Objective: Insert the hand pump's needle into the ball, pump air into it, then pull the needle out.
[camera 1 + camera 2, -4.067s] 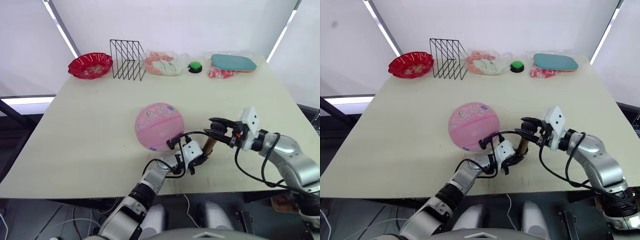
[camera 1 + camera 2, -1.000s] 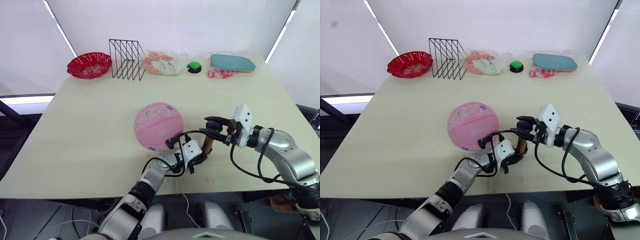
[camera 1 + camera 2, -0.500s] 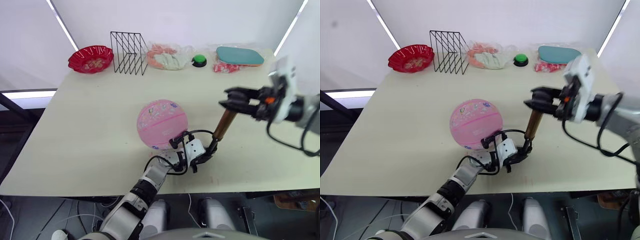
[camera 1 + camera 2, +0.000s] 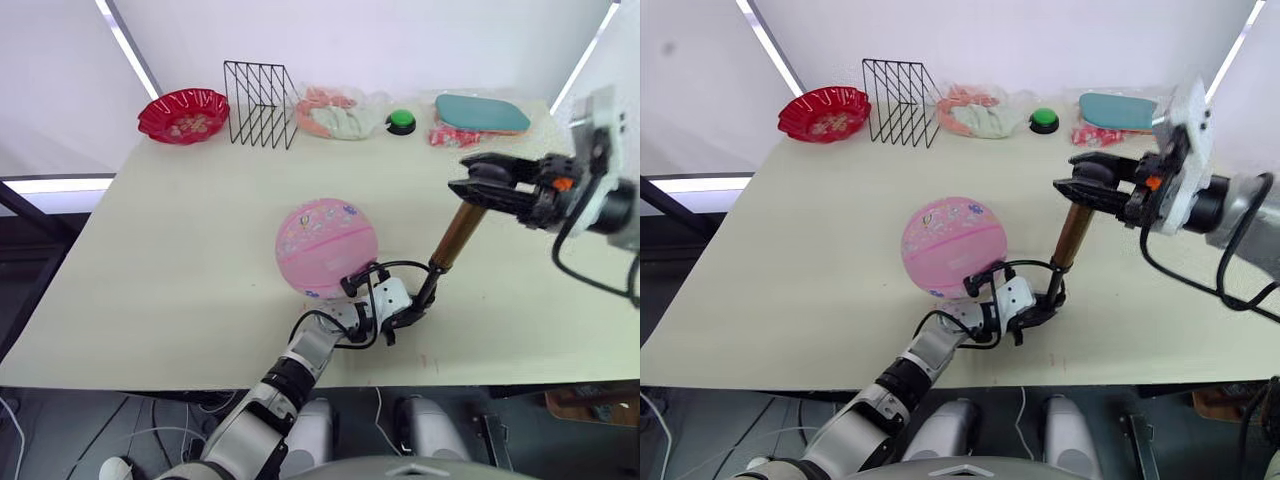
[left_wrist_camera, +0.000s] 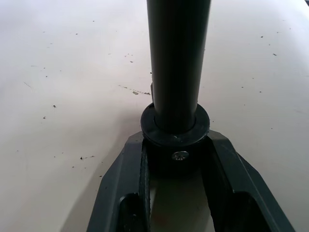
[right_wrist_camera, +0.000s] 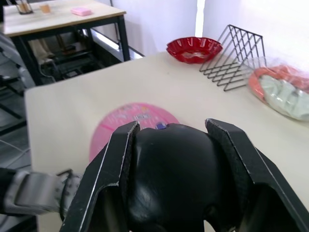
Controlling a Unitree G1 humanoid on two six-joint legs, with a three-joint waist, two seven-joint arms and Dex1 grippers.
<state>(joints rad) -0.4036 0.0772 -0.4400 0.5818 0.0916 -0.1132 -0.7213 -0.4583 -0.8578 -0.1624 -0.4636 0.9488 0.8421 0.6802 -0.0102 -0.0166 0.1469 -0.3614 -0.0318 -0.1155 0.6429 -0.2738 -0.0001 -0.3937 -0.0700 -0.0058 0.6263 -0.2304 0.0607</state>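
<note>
The pink ball (image 4: 326,248) is sitting round near the middle of the counter (image 4: 180,250). Just to its right, the hand pump (image 4: 452,243) is standing tilted, its black base low near the counter's near edge and its gold cylinder leaning up and to the right. The left end effector (image 4: 405,312) is pinching the pump's black base, one finger (image 5: 126,183) pressing on each side of the collar in the left wrist view. The right end effector (image 4: 478,184) is clamping the black T-handle (image 6: 178,169) at the pump's upper end, its fingers closing on both sides of it. A thin black hose (image 4: 385,268) is looping from the pump's base toward the near right side of the ball; the needle itself is too small to make out. Along the far edge of the counter are lying a red scalloped bowl (image 4: 182,112), a black wire rack (image 4: 257,103), a bagged bundle of cloth (image 4: 335,116), a green button (image 4: 401,122) and a teal case (image 4: 482,112).
</note>
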